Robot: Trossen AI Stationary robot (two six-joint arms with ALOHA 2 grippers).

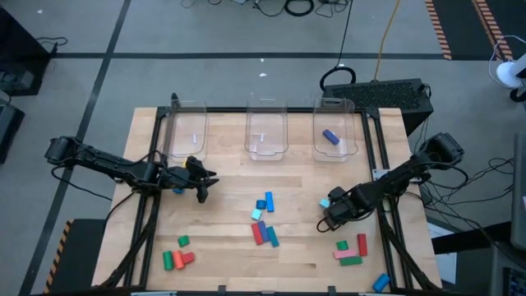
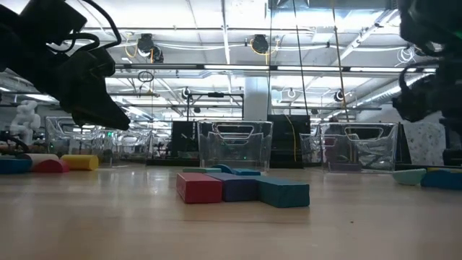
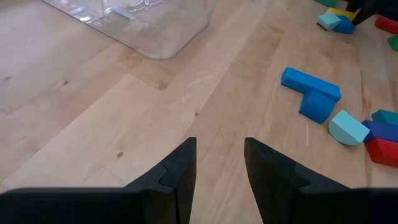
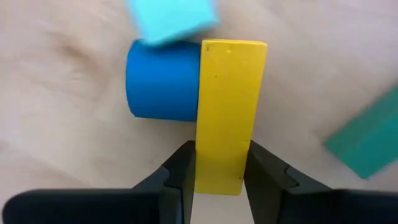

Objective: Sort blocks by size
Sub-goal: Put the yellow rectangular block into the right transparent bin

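The wooden table [image 1: 222, 177] carries three clear bins [image 1: 265, 130] in a row along its far edge; the right bin [image 1: 335, 130] holds one dark blue block [image 1: 330, 136], and nothing can be made out in the other two. The left arm [image 1: 99, 160] reaches in from the left edge and the right arm [image 1: 403, 177] from the right. The left gripper [image 3: 219, 163] hovers over bare wood near the left bin, its fingers part open with nothing between them. The right gripper [image 4: 219, 167] is low over the right-hand side of the table, its fingers pressed against both long sides of a yellow bar [image 4: 229, 112]. A blue cylinder [image 4: 163, 81] touches that bar's side, and a light blue block [image 4: 174, 18] sits just beyond the cylinder. The other blocks lie loose on the table: a centre cluster [image 1: 264, 222] of blue, teal and red pieces, a red and green group [image 1: 176, 256] near the front left, a red, pink and green group [image 1: 352, 248] near the front right, and a blue block [image 1: 380, 282] at the front right corner.
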